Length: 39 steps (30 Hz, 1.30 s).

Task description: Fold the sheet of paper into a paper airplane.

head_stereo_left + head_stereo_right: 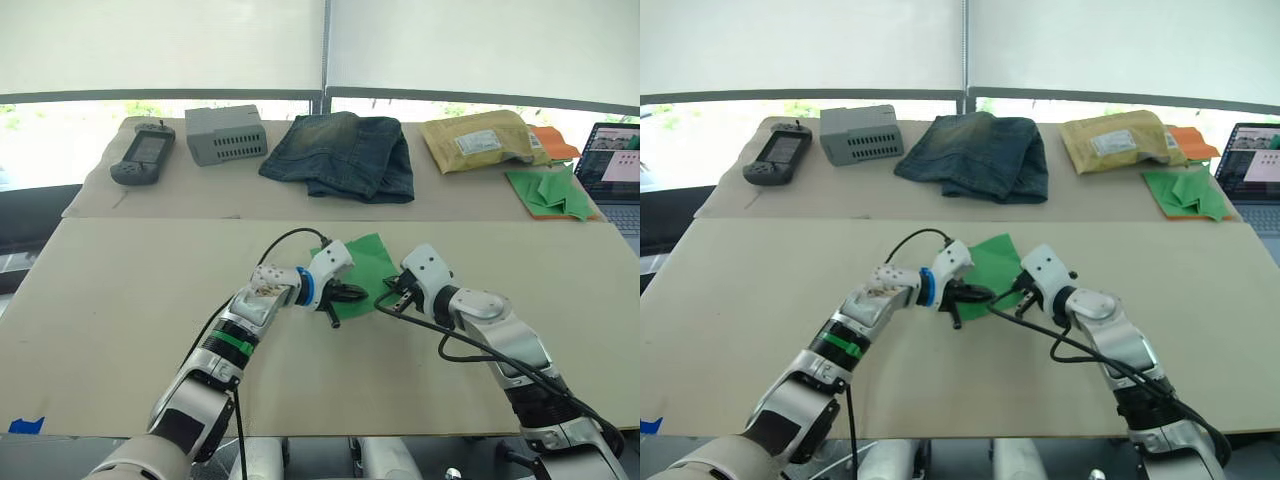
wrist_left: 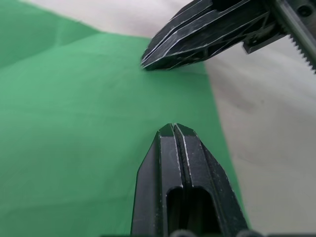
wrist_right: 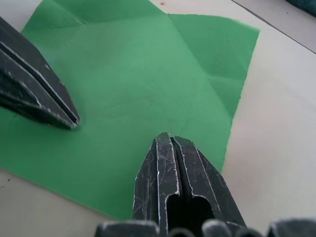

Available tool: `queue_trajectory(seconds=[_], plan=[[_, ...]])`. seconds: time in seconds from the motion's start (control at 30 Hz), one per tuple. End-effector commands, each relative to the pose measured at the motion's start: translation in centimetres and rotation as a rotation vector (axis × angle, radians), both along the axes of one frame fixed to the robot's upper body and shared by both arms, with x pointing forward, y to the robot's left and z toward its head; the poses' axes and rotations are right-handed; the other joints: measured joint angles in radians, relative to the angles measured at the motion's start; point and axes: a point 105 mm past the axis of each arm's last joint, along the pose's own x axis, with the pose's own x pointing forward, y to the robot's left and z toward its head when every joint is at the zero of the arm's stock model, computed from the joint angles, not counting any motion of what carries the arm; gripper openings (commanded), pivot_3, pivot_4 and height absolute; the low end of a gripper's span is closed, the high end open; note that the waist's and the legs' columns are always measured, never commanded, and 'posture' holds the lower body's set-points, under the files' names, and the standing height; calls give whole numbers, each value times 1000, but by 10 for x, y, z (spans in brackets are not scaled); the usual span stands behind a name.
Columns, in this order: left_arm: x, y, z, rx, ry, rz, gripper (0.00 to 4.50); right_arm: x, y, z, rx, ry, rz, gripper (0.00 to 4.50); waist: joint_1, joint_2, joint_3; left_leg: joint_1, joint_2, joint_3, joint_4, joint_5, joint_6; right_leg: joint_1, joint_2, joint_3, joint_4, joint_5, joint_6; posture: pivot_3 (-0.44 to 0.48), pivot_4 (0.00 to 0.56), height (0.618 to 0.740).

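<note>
The sheet of paper (image 1: 368, 268) lies flat on the beige tabletop (image 1: 120, 300), near its middle, bright green with a few crease lines and its far corners creased but opened out. Both grippers press their tips down on it. The left gripper (image 1: 345, 294) rests on the sheet's near left part, jaws clenched together with nothing between them. The right gripper (image 1: 392, 298) rests on the near right edge, jaws likewise clenched and empty. The two tips sit near each other but apart, with bare green paper between them.

Along the far side lie other things — a black handheld controller (image 1: 143, 154) at the left, a grey box (image 1: 226, 134) beside it, folded jeans (image 1: 345, 152) in the middle, and a yellow padded envelope (image 1: 480, 139) to the right. Further right sits a pile of green paper shapes (image 1: 550, 193) on an orange sheet (image 1: 556, 143), and an open laptop (image 1: 615, 170) at the right edge.
</note>
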Motion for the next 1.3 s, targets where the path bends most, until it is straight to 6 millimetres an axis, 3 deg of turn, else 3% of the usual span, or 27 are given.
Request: queue_trajectory(seconds=[0.03,0.07,0.17,0.3,0.33,0.43,0.53,0.87,1.17,1.3], plan=[[2,7,15,-29,-32,34,0,-10,-1,-12,-21,49,21,32,1,0,0,0,0,0,0,0,0,0,0,0,0,0,0,0,150,728],[1,10,18,-35,-32,40,0,-10,-1,-9,-12,35,18,32,1,0,0,0,0,0,0,0,0,0,0,0,0,0,0,0,150,728],[1,23,37,-93,-31,88,0,3,-2,30,102,-88,-39,32,-2,0,0,0,0,0,0,0,0,0,0,0,0,0,0,0,150,728],[-2,31,50,-124,-40,122,0,20,-9,57,179,-118,-121,32,-1,1,0,-1,0,0,0,0,0,-1,0,0,1,0,0,0,150,728],[-3,33,52,-131,-45,128,0,23,-9,63,189,-125,-119,628,-3,1,0,-1,0,0,0,0,0,-1,0,0,1,0,0,0,150,728],[-9,41,54,-131,-58,131,0,41,-9,77,206,-135,-124,1619,-8,1,0,0,1,0,0,0,0,-1,0,0,0,0,0,0,150,728],[-11,49,57,-139,-68,162,0,53,-5,75,246,-60,-90,2594,-13,1,0,0,1,0,-1,0,0,-1,0,0,0,1,-2,0,150,728],[-14,73,54,-121,-75,268,0,85,-5,48,360,130,-65,2594,-26,1,1,-1,0,0,-1,0,0,-2,-1,0,0,5,-8,0,150,728],[-14,80,43,-89,-64,299,0,82,10,38,405,233,90,2594,-27,1,1,-1,0,0,-2,0,0,-2,-1,0,0,5,-8,0,150,728],[-12,78,46,-89,-78,282,0,81,10,35,379,250,104,1450,-27,1,1,-1,0,0,-1,0,0,-2,-1,0,0,5,-8,0,150,728]])
